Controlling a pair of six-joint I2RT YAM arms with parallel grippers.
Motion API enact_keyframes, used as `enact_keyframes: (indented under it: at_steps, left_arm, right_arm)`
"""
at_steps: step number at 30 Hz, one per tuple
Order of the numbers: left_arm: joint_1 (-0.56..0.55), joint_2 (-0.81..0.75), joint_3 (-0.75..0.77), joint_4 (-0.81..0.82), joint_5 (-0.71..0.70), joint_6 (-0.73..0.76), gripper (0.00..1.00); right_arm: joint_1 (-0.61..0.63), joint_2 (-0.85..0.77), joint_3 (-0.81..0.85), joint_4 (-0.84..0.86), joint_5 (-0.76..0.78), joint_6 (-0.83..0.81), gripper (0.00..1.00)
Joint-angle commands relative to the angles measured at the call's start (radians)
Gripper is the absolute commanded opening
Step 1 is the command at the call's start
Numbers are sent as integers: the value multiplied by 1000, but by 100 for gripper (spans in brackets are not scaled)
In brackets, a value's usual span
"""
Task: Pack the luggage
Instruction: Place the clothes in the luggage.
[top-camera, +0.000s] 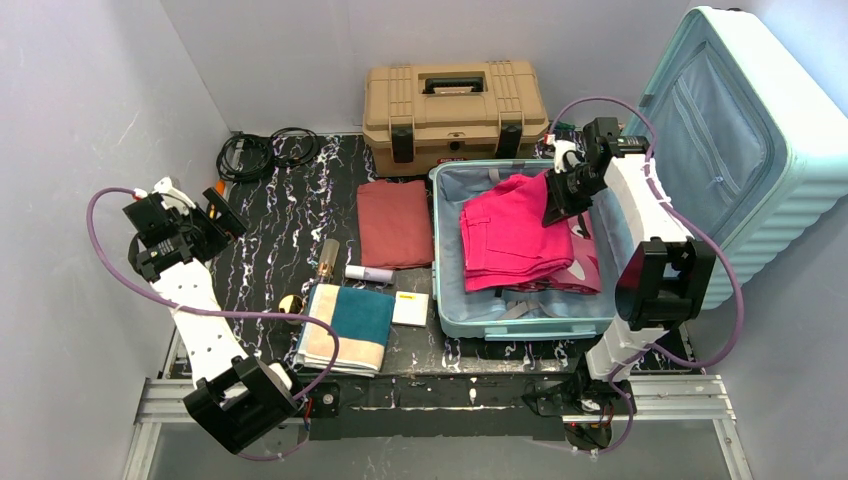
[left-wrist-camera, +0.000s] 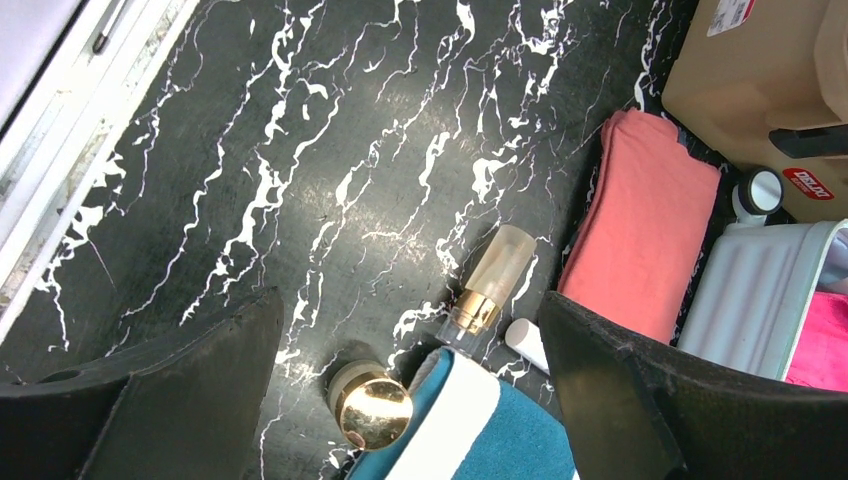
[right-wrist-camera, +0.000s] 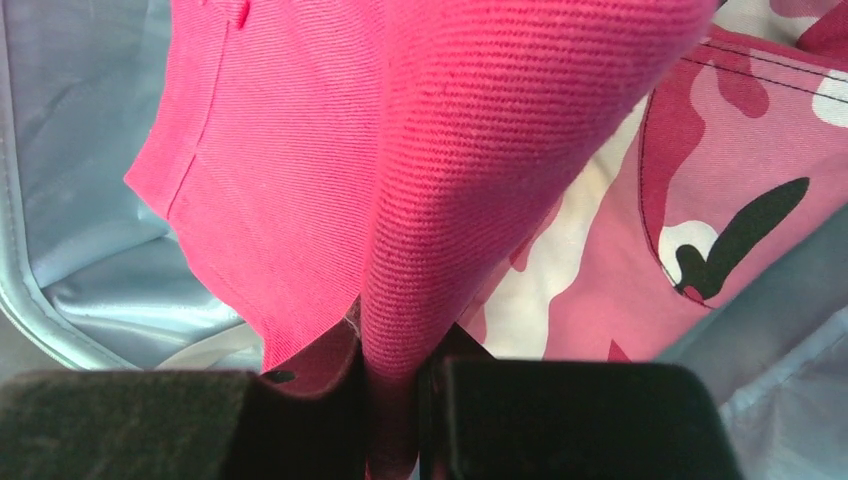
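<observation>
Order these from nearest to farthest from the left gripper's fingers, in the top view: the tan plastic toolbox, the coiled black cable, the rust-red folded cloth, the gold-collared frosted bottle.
From the left gripper, fingers open:
1. coiled black cable, back left.
2. gold-collared frosted bottle, rightward, nearer the front.
3. rust-red folded cloth, mid-table.
4. tan plastic toolbox, back centre.

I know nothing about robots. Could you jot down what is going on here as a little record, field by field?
Case: luggage open, lid raised
Inside: bright pink garment over a camouflage garment
Right arm: right gripper shut on a fold of the bright pink garment
Left arm: left gripper open, empty, above the table
Unpacked: salmon cloth, teal towel, bottle, gold-lidded jar
</observation>
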Motion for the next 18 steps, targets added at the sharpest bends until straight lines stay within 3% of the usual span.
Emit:
enact_keyframes:
  at_steps: [1, 8, 18]
  left_arm:
    - [11, -7, -23, 4, 31, -11, 98]
    - [12, -6, -22, 6, 37, -16, 98]
    - [15, -11, -28, 10, 35, -15, 98]
  right_arm:
    - [-15, -59, 74, -49, -61, -68, 1]
    - [22, 31, 253, -93, -224, -45, 1]
    - [125, 23, 371, -27, -243, 107, 1]
